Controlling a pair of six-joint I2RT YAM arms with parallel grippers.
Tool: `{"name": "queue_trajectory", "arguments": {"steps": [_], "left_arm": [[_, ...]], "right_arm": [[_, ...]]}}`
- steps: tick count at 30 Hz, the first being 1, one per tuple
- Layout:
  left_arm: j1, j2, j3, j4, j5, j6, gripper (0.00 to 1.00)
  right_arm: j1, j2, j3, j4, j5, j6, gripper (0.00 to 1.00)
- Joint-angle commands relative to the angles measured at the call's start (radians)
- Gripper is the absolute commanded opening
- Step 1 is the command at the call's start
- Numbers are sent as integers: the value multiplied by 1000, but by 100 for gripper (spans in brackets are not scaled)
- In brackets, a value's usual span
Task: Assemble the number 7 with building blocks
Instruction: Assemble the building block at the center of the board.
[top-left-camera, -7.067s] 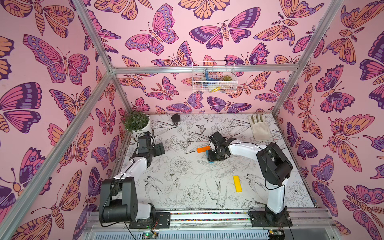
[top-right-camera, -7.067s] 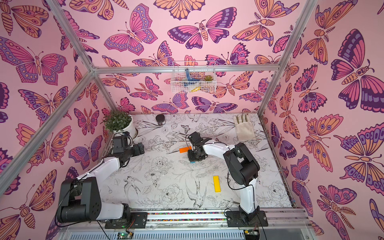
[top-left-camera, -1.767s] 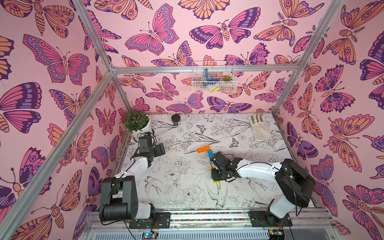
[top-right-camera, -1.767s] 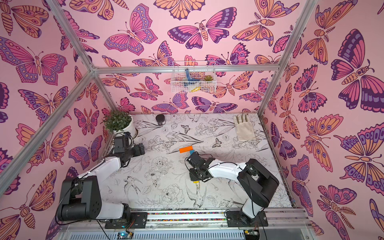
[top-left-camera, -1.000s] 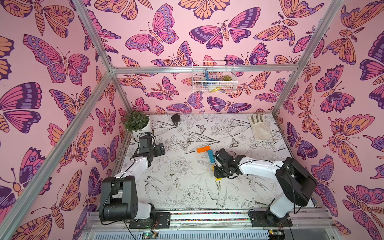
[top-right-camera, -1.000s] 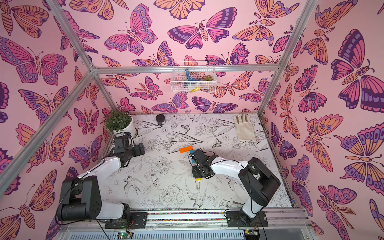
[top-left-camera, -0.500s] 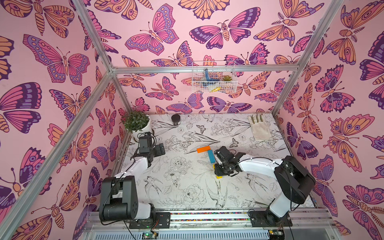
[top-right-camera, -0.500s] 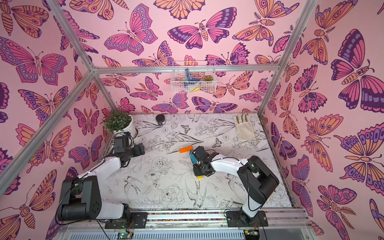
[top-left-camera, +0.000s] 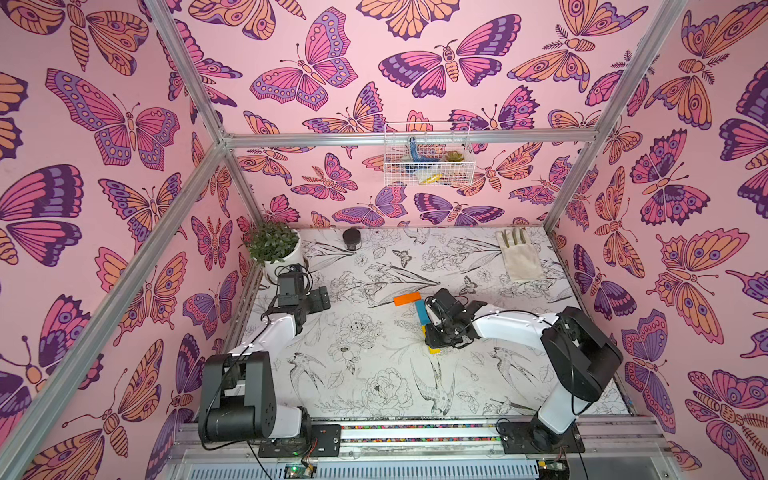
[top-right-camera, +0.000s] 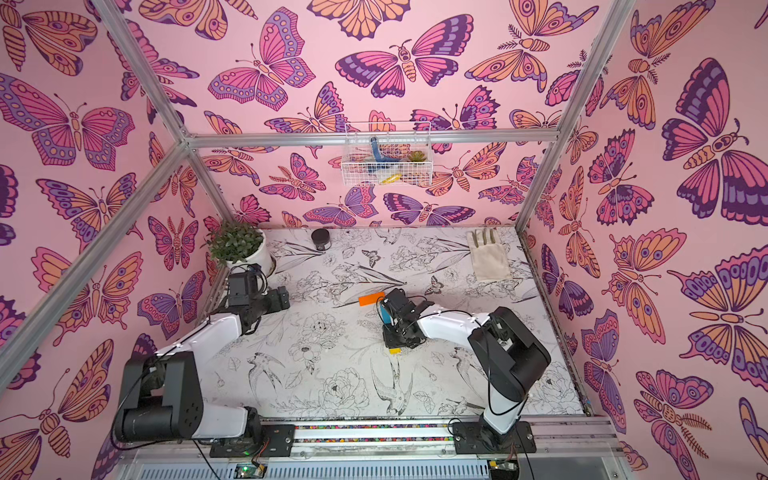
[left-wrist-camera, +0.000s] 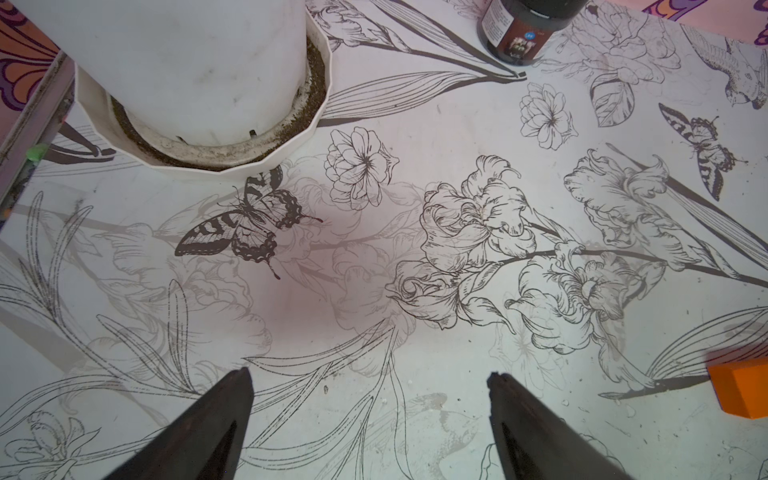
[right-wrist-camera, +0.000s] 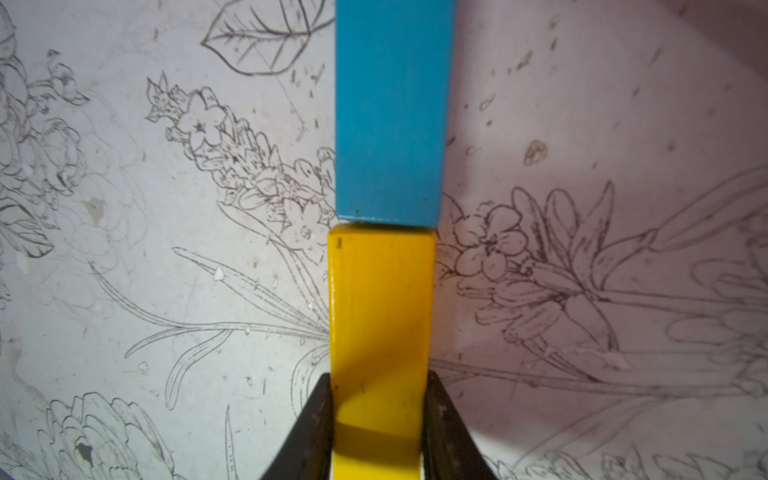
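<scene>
While, near the plant pot (left-wrist-camera: 199, 62) at far left, the left claw (left-wrist-camera: 370, 374) hangs wide and empty, the right claw (right-wrist-camera: 378, 376) pinches the yellow bar (right-wrist-camera: 380, 299) mid-table; its far end touches the blue bar (right-wrist-camera: 390, 112), just beside the right end of the orange bar (top-left-camera: 407, 299).

We see a white bench (top-left-camera: 365, 399) printed with black line drawings of flowers, birds and butterflies. In its far left corner a leafy plant in a white pot (top-left-camera: 286, 262) stands in a saucer (left-wrist-camera: 232, 169), and a small dark jar (top-left-camera: 351, 240) sits near it along the back edge. A cream glove (top-left-camera: 519, 257) lies flat at the far right. Near the middle the orange bar (top-left-camera: 407, 299) lies crosswise. The blue bar (top-left-camera: 421, 312) runs from its right end toward the front, and the yellow bar (right-wrist-camera: 380, 311) meets the blue one end to end.
</scene>
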Motion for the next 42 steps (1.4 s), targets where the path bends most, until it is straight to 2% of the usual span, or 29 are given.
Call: {"name": "queue_trajectory", "arguments": {"steps": [1,28,42], "left_arm": [[-4,11,1,4,-14,11,94],[-3,8,-1,4,-16,10,94],[-3,6,0,4,-14,10,94]], "right_arm": [[-6,46,-1,-32,-4,-12,15],[-16,67,34,-55,36,-30,17],[-16,-39,-33,-70,50,9,16]]}}
